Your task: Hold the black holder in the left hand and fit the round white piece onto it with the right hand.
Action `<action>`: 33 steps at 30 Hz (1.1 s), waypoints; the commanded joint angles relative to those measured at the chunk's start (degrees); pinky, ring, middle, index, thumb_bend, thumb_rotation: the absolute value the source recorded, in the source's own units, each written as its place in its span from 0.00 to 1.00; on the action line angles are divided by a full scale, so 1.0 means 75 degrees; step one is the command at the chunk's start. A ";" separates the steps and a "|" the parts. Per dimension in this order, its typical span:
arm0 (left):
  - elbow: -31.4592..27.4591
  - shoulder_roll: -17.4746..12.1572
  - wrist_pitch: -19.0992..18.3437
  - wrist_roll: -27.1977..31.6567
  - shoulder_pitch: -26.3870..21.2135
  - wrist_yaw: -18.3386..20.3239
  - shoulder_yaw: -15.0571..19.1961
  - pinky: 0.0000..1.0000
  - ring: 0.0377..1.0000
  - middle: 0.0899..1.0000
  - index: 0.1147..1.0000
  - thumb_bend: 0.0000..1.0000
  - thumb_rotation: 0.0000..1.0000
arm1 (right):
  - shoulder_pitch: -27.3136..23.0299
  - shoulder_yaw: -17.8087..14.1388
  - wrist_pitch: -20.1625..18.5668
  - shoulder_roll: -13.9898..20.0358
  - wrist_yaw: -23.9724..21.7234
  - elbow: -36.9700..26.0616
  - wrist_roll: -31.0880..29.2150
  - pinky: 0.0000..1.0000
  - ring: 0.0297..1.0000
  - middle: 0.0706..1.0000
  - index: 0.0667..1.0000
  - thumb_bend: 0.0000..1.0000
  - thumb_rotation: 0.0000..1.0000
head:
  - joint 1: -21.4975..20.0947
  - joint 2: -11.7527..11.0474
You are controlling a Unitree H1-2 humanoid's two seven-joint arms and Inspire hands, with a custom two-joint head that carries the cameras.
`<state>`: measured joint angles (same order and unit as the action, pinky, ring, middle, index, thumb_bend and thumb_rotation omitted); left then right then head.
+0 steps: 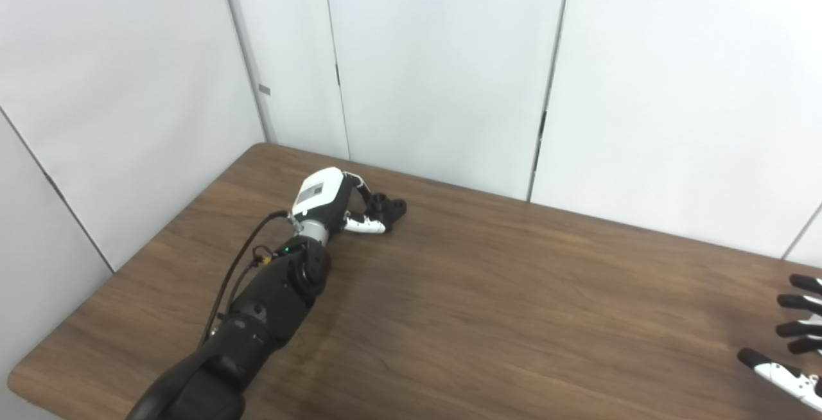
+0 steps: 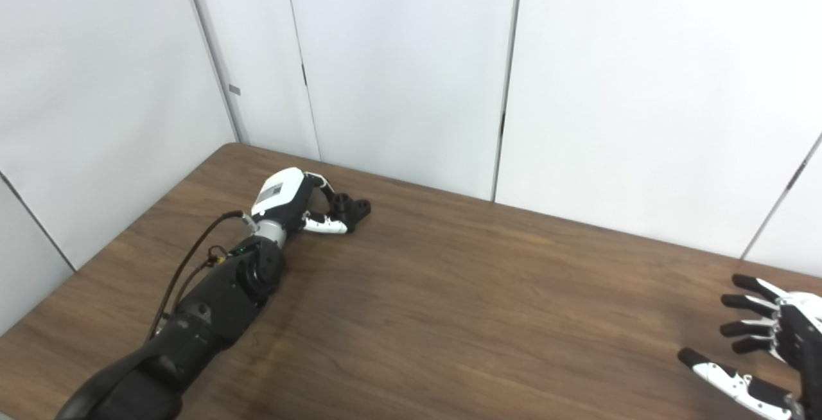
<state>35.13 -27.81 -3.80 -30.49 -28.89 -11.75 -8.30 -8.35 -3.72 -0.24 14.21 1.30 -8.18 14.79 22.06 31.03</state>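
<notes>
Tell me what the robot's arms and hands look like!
The left arm is chunky and black, with a thin black cable looping along it and a silver wrist ring. The left hand has a white back with a grey label. The right hand has black-tipped fingers and a white-and-black thumb.

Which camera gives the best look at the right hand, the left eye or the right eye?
The right eye view. There the right hand shows its palm edge, spread fingers and thumb, open and holding nothing, above the table. In the left eye view the picture's right edge cuts it off, leaving only fingertips and part of the thumb.
</notes>
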 commanded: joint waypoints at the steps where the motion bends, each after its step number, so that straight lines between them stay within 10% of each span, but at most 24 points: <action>1: -0.0330 -0.0098 0.0296 0.0107 -0.0004 0.0132 -0.0031 0.76 0.89 0.81 0.41 0.53 0.07 | -0.0249 -0.0064 0.0089 0.0052 0.0024 -0.0290 -0.0051 0.45 0.54 0.66 0.74 0.59 0.00 | 0.0001 0.0001; 33: -0.2747 0.0705 0.2512 -0.0369 0.1019 0.1493 -0.1364 0.76 0.91 0.87 0.42 0.52 0.08 | -0.0462 -0.0035 0.0203 0.0092 0.0174 -0.0058 0.0124 0.47 0.55 0.68 0.76 0.61 0.00 | -0.1317 0.0328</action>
<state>16.16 -22.71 13.39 -32.72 -20.16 -1.17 -17.96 -9.52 -3.61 -1.32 14.18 1.90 -7.81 15.63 12.40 33.40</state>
